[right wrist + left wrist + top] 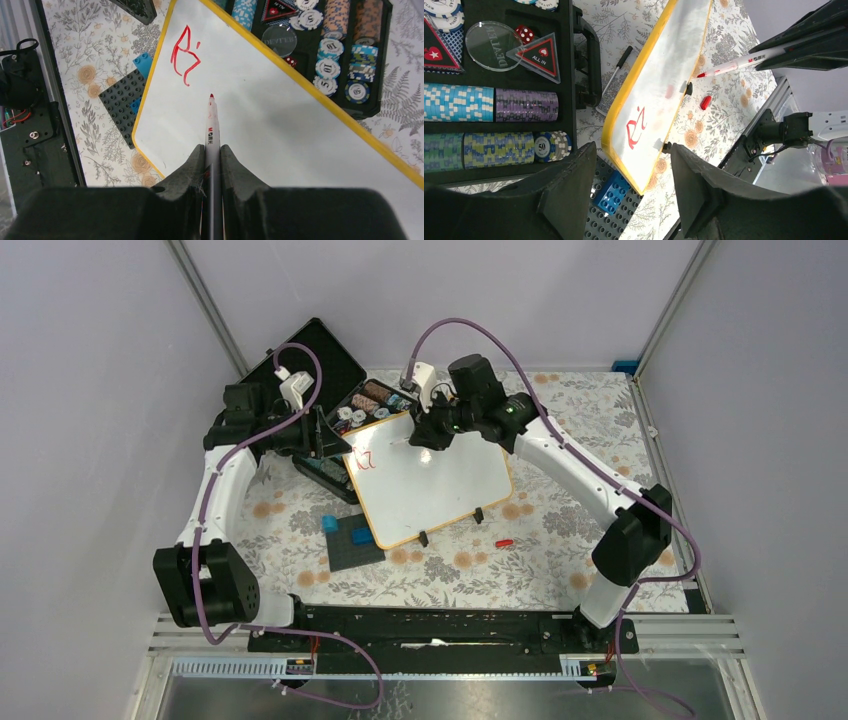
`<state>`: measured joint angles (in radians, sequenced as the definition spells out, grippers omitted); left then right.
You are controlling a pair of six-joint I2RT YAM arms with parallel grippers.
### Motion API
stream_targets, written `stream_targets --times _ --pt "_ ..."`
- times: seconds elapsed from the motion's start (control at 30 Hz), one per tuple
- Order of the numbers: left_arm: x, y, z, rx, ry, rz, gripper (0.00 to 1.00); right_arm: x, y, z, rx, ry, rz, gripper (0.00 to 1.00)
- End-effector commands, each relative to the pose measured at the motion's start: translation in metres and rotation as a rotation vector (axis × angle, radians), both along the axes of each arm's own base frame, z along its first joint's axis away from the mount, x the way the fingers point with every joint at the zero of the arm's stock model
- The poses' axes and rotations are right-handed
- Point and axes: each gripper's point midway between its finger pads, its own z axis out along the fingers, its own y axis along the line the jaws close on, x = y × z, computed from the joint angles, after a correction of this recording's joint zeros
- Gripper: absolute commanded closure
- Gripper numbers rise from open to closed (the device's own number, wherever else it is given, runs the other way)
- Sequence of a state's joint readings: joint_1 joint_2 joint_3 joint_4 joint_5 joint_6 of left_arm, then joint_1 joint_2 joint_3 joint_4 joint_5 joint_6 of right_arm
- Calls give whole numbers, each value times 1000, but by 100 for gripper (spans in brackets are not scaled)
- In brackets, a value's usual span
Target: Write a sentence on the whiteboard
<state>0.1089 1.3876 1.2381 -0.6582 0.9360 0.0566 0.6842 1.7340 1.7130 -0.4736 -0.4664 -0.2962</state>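
**Spotter:** Your left gripper (633, 149) has its jaws apart and holds nothing. The near corner of the whiteboard (440, 490) sits just ahead of them. The board's far edge seems to rest on the chip case (318, 358), so it lies tilted and may rock.

**Coach:** So close those jaws on the frame, or brace beside it, before you press with the pen. Stay off the red letters (184, 54) in that corner, because they would probably smear.

**Spotter:** Those letters read roughly "Ri", so most of the sentence is not yet written. Further right, your right gripper (212, 150) is clamped tight on the marker (212, 120). Its tip points at bare white just past the letters. I cannot tell whether the tip touches the board.

**Coach:** Lower it gently until it marks, then pull short strokes rightward, level with the "R". Use light pressure, given the tilt. Leave the red cap (504, 541) alone. It lies on the cloth near the board's feet.
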Motion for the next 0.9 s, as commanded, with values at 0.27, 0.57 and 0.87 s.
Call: stream_targets --times 0.27,0.57,0.87 --pt "1 -4 6 -23 -41 -39 49 -3 16 14 78 -7 22 100" --pt "5 -7 6 -26 -33 -43 54 -5 27 6 63 -11 30 100" --pt "14 -3 2 -10 -21 -5 54 -3 34 -7 32 -19 23 100"
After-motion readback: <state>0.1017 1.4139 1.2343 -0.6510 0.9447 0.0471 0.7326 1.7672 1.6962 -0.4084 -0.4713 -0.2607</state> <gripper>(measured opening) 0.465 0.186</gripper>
